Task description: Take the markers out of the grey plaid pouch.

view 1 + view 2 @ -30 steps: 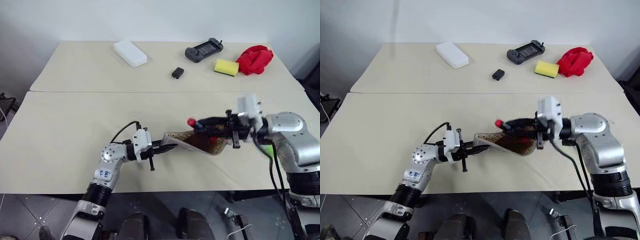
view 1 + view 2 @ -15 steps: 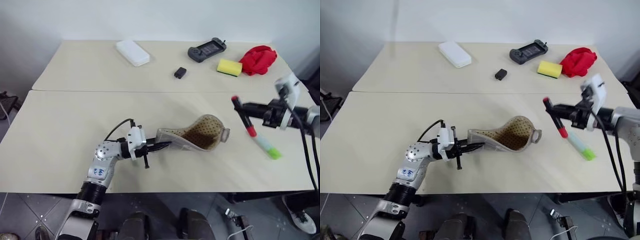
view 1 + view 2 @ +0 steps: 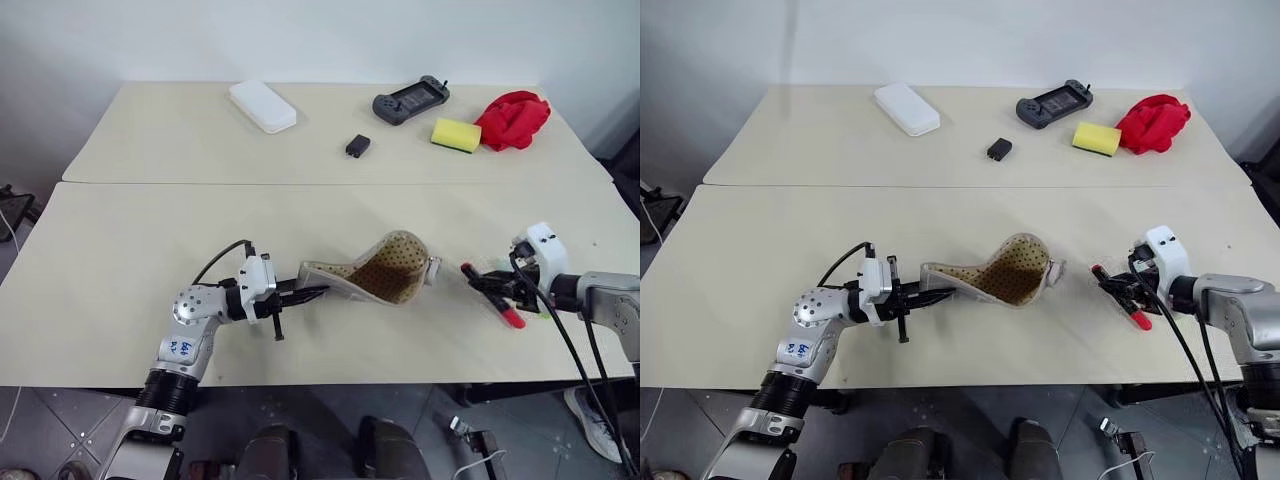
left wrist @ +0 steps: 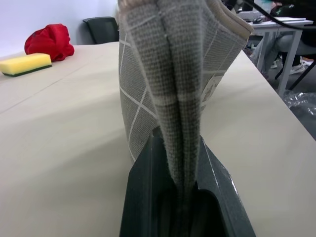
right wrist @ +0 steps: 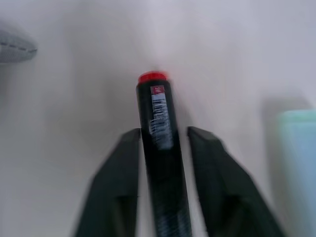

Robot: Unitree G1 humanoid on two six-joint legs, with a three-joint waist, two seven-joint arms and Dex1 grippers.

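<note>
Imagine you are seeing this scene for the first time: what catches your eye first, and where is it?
First, the grey plaid pouch at the front middle of the table, gaping open to show its dotted lining, one end pinched in the left gripper. Next, the red marker at the right gripper near the front right, its fingers spread on either side. Then the red cloth in the far right corner.

There were two markers: a red-capped marker [image 5: 158, 123] and a pale green marker [image 5: 296, 158]. There was one each of grey plaid pouch [image 3: 385, 270], white box [image 3: 262, 106], controller [image 3: 410, 99], black block [image 3: 356, 146], sponge [image 3: 454, 134] and red cloth [image 3: 514, 117].
</note>
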